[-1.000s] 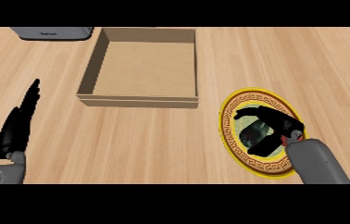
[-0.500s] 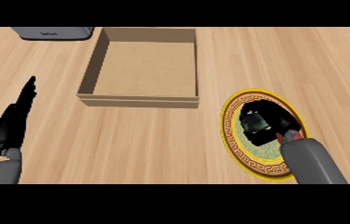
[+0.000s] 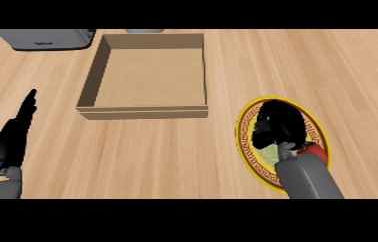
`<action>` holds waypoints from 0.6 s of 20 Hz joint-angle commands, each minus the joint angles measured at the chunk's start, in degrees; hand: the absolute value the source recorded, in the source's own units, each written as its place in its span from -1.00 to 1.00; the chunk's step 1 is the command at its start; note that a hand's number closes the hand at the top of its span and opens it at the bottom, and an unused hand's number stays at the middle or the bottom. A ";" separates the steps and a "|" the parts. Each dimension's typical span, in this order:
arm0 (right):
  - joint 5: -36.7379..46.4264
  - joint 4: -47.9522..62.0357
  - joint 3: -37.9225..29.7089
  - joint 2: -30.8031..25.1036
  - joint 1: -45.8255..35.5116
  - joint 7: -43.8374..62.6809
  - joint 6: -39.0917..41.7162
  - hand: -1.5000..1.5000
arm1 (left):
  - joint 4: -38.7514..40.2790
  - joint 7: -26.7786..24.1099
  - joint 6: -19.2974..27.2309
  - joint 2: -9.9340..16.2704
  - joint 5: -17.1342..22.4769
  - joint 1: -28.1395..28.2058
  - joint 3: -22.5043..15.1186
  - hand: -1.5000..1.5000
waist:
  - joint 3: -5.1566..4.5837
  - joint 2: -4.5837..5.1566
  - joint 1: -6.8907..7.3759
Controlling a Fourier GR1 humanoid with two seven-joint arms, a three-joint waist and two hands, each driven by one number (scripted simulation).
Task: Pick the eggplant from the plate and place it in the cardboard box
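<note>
A wide band of bare wooden counter (image 3: 162,151) is lying between the cardboard box (image 3: 144,76) and the yellow-rimmed plate (image 3: 249,118), so the two are standing apart, the plate to the box's lower right with open room on every side of it. The box is sitting open-topped, its brown floor showing, and a grey appliance (image 3: 46,38) is sitting just beside its upper left corner at the far edge. The left hand (image 3: 16,136) is resting at the view's left edge, fingers straight and together, holding nothing. The right hand (image 3: 277,126) is hovering low over the plate, its black fingers curling downward over the plate's middle. The eggplant is hiding under that hand and cannot be made out as a separate shape; whether the fingers are actually closing round it cannot be told. A small red patch (image 3: 313,149) is showing at the wrist, above the grey forearm (image 3: 310,178). Compared with half a second ago, the right hand is reaching a little farther up across the plate, while the left hand is staying where it was.
</note>
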 commanded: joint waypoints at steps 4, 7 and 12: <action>21.78 -11.39 11.32 6.59 -4.31 26.54 -5.71 1.00 | 0.37 -1.01 -1.20 0.25 0.97 0.25 0.32 0.00 | 0.01 -0.27 0.95; 28.33 -15.28 20.82 6.67 -8.67 35.17 -2.38 1.00 | 0.96 -1.38 0.06 -0.69 -0.27 -0.67 -0.55 0.00 | 0.25 0.65 2.04; 25.27 -14.30 30.89 6.71 -21.09 48.18 5.69 1.00 | 1.25 -0.49 -0.28 -1.53 -1.05 -3.22 -2.06 0.00 | 0.42 1.56 3.93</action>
